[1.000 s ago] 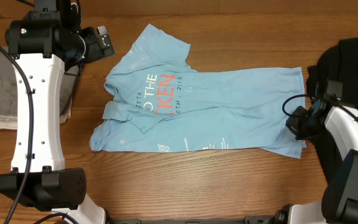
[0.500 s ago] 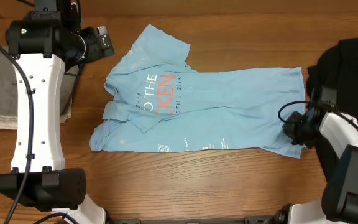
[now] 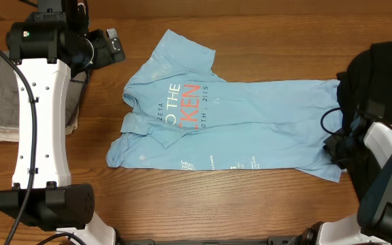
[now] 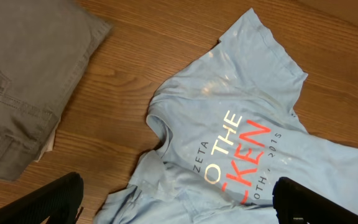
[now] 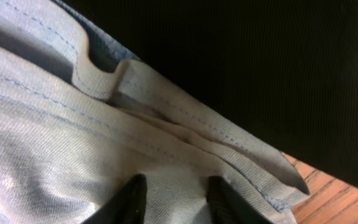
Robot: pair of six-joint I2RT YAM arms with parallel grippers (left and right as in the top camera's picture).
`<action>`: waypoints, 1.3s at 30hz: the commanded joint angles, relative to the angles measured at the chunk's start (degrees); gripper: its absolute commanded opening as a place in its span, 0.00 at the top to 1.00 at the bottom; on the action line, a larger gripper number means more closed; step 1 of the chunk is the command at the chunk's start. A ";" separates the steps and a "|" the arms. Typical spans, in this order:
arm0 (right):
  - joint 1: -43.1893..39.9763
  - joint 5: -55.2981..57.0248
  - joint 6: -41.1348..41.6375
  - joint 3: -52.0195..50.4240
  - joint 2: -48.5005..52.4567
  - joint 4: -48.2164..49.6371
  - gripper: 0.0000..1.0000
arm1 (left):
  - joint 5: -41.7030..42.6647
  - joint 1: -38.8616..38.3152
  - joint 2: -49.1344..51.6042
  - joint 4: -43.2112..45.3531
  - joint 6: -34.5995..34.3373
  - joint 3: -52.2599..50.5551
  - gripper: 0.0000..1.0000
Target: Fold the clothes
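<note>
"Where was your right gripper [image 5: 176, 200]?"

"On the hem of the T-shirt [image 3: 237, 116], at its lower right corner, just beside the black garment [image 3: 380, 75]. The jaws stood narrowly parted, with the blue cloth lying loose between them."

"And your left gripper [image 4: 185, 202]?"

"Spread wide and empty, near the collar end but apart from it. The shirt lay flat on the table [image 3: 250, 204]."

A brown wood-grain tabletop [image 3: 250, 211] spans the overhead view, its grain running left to right in long lighter and darker streaks. In the left wrist view the same warm brown boards [image 4: 135, 56] run on a slant. The right wrist view shows only a small orange-brown corner of it [image 5: 344, 199], at lower right.
</note>
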 commanded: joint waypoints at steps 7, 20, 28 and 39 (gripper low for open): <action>2.43 -4.20 -3.23 11.21 1.88 -5.25 0.51 | 0.20 0.31 -0.39 -0.02 1.27 0.74 0.00; 36.87 -14.23 -24.87 24.87 1.03 -6.80 0.47 | 0.20 0.31 -0.39 -0.02 1.27 0.74 0.00; 61.94 4.35 -26.36 24.04 3.65 5.01 0.47 | 0.20 0.31 -0.39 -0.02 1.27 0.74 0.00; 74.03 7.63 -32.26 24.06 14.67 16.41 0.47 | 0.20 0.31 -0.39 -0.02 1.27 0.74 0.00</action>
